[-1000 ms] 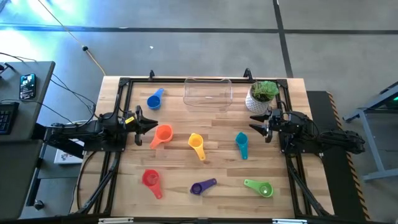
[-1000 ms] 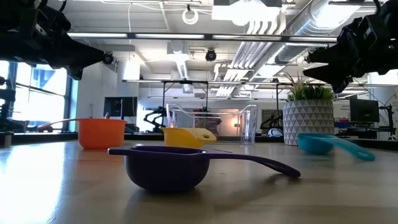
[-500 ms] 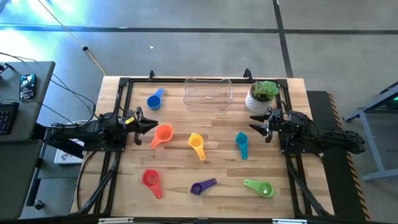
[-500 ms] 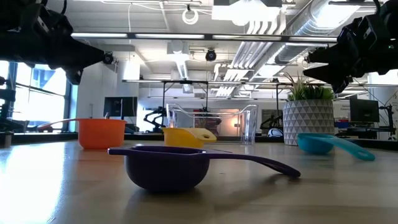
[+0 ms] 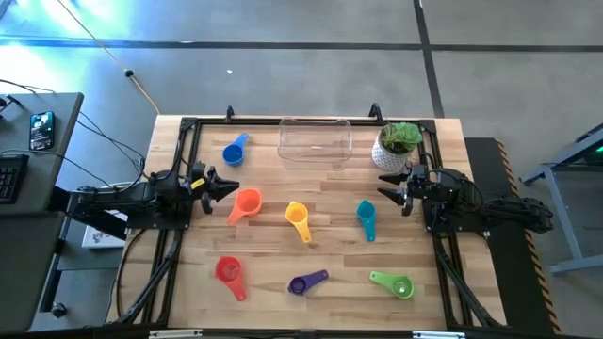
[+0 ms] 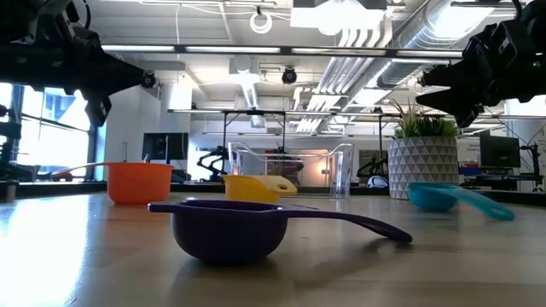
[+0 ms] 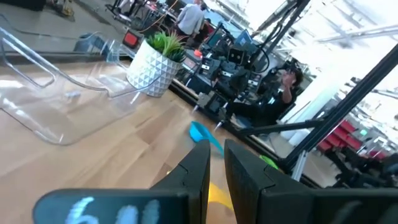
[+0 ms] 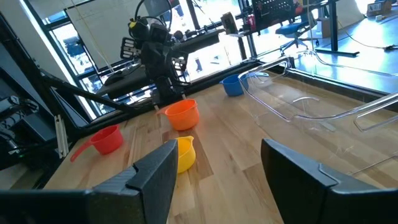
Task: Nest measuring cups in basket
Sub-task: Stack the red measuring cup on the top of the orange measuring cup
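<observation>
Seven measuring cups lie apart on the wooden table, each on its base: blue (image 5: 234, 151), orange (image 5: 245, 203), yellow (image 5: 298, 220), teal (image 5: 366, 218), red (image 5: 229, 274), purple (image 5: 307, 282) and green (image 5: 393, 283). The clear basket (image 5: 315, 139) stands at the far edge with nothing in it. My left gripper (image 5: 224, 187) hovers level above the table's left side, just left of the orange cup. Its fingers (image 7: 199, 171) stand a narrow slit apart around nothing. My right gripper (image 5: 386, 186) hovers level at the right, beside the teal cup, part open (image 8: 217, 168) and holding nothing.
A white pot with a green plant (image 5: 398, 146) stands at the far right, next to the basket and close to my right gripper. A black frame (image 5: 185, 141) runs along the table's edges. Bare wood lies between the cups.
My left gripper has rolled about the line it points along and has stayed in place. The gap between its fingers is unchanged. The cups, the basket and my right arm have kept still.
</observation>
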`<state>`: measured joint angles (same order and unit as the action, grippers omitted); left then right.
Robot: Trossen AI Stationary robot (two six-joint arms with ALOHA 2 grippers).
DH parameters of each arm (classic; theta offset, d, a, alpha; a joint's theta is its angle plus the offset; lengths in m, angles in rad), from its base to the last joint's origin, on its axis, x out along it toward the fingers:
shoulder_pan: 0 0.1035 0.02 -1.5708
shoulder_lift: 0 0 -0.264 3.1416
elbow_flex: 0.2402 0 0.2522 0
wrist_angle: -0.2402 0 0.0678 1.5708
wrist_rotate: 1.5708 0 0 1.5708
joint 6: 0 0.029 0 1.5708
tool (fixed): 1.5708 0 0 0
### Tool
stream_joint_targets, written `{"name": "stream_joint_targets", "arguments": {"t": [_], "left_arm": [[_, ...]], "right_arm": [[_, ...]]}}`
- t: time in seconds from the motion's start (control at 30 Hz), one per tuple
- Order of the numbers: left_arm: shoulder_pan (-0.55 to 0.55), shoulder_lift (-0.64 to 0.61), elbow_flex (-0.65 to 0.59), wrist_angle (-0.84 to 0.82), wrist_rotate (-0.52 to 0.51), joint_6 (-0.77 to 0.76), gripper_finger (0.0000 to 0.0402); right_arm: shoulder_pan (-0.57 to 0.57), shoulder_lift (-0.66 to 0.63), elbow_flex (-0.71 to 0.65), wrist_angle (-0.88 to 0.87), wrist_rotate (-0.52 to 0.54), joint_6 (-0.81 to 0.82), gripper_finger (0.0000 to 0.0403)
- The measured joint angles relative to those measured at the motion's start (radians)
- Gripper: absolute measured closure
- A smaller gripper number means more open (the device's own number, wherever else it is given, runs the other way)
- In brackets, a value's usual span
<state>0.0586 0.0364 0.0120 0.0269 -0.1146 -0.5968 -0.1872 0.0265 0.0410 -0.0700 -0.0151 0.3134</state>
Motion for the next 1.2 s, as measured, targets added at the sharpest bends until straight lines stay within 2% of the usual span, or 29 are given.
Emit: {"name": "stream_joint_targets", "arguments": {"t": [0.17, 0.3, 0.5, 0.7, 0.87, 1.07, 1.2], "left_arm": [[0.000, 0.000, 0.005, 0.047, 0.000, -0.046, 0.0364], [-0.001, 0.000, 0.065, 0.042, 0.015, -0.040, 0.0364], [-0.001, 0.007, 0.222, -0.063, 0.024, 0.040, 0.0364], [-0.001, 0.092, 0.399, -0.141, 0.027, 0.137, 0.0357], [-0.001, 0.208, 0.524, -0.140, 0.105, 0.280, 0.0332], [-0.001, 0.333, 0.624, -0.126, 0.133, 0.371, 0.0283], [-0.001, 0.404, 0.677, -0.101, 0.141, 0.325, 0.0254]], "right_arm": [[0.000, 0.000, 0.000, 0.000, 0.000, 0.000, 0.0181], [0.000, 0.000, 0.000, 0.000, 0.000, 0.000, 0.0181], [0.000, 0.000, 0.000, 0.000, 0.000, 0.000, 0.0181], [0.000, 0.000, 0.000, 0.000, 0.000, 0.000, 0.0181], [0.000, 0.000, 0.000, 0.000, 0.000, 0.000, 0.0181], [0.000, 0.000, 0.000, 0.000, 0.000, 0.000, 0.0181], [0.000, 0.000, 0.000, 0.000, 0.000, 0.000, 0.0181]]}}
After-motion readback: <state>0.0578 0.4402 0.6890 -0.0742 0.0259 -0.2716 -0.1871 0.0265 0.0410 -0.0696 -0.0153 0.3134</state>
